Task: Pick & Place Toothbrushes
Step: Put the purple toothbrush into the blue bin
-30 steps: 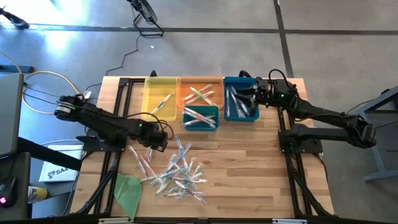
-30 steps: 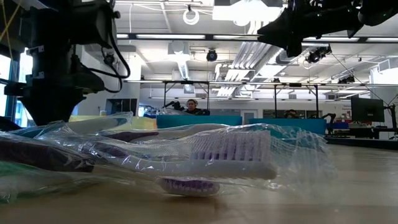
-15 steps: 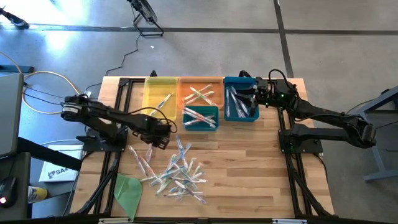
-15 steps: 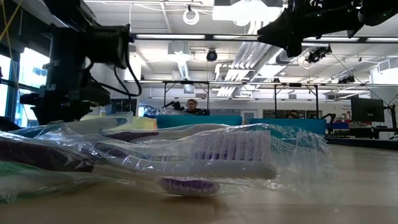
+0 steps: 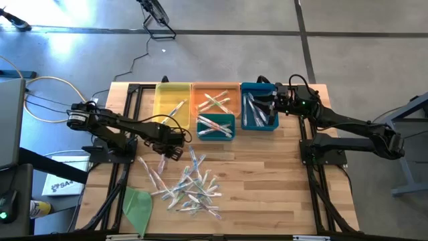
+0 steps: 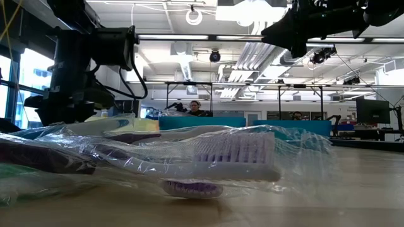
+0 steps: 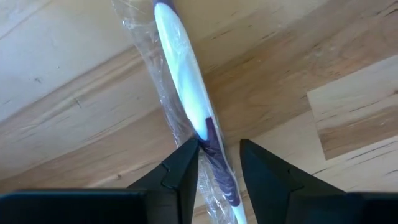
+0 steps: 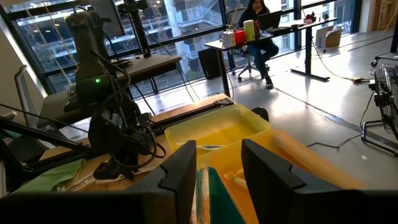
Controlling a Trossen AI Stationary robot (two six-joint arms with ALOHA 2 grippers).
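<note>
Several wrapped toothbrushes lie in a loose pile on the wooden table. My left gripper points down at the pile's far left. In its wrist view it is open, one finger on each side of a clear-wrapped toothbrush with a white and purple handle, lying flat on the wood. My right gripper hovers level over the blue bin, open with nothing between its fingers. My left gripper comes from above, its fingers lying across the toothbrush's handle, at the join of white and purple. One fingertip stands right against the clear wrapper. I cannot tell whether it touches. The toothbrush lies on the table.
Along the far edge stand a yellow bin, an orange bin, a small teal bin and the blue bin, each with toothbrushes inside. A flat green sheet lies near the front left corner. Bare wood spreads to the right of the pile.
My left gripper has come down toward the table and shifted a little toward its right edge, rolling its wrist somewhat. It now stands astride the toothbrush. The toothbrushes lie as they did.
</note>
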